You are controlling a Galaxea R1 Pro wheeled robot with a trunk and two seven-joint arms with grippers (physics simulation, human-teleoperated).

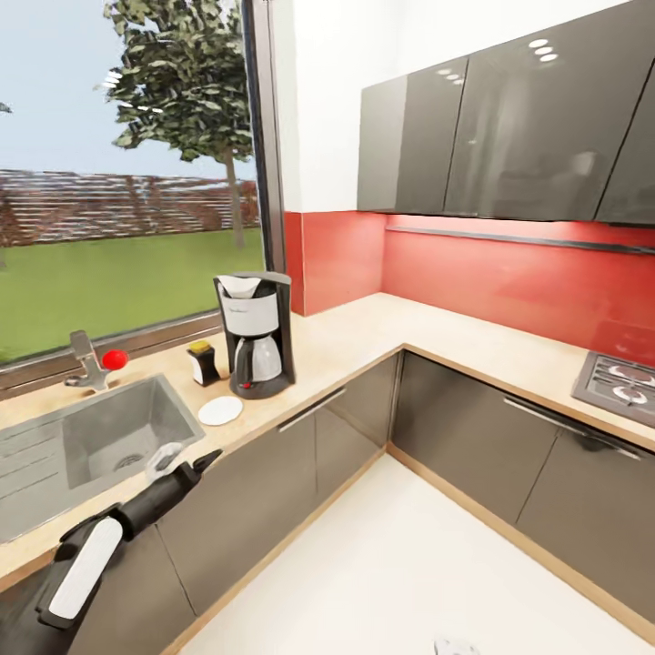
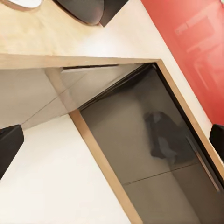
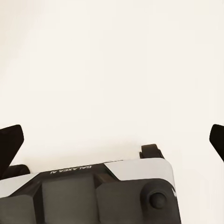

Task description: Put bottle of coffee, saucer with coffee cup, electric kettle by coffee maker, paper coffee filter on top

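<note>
Light wood countertop (image 1: pixel 364 337) with coffee maker (image 1: pixel 256 334), coffee bottle (image 1: pixel 204 362), saucer (image 1: pixel 220 410)

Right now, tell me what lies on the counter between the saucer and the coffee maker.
Nothing. In the head view the saucer lies just in front of the coffee maker, with only a bare strip of countertop between them. The bottle of coffee stands off to the side.

Your left arm (image 1: pixel 109 532) is matte black with a long white panel on its forearm, tapering to a black gripper (image 1: pixel 186 464). In the right wrist view, your base (image 3: pixel 93 193) is black and silver-white, lettered "GALAXEA", with a round black knob.
</note>
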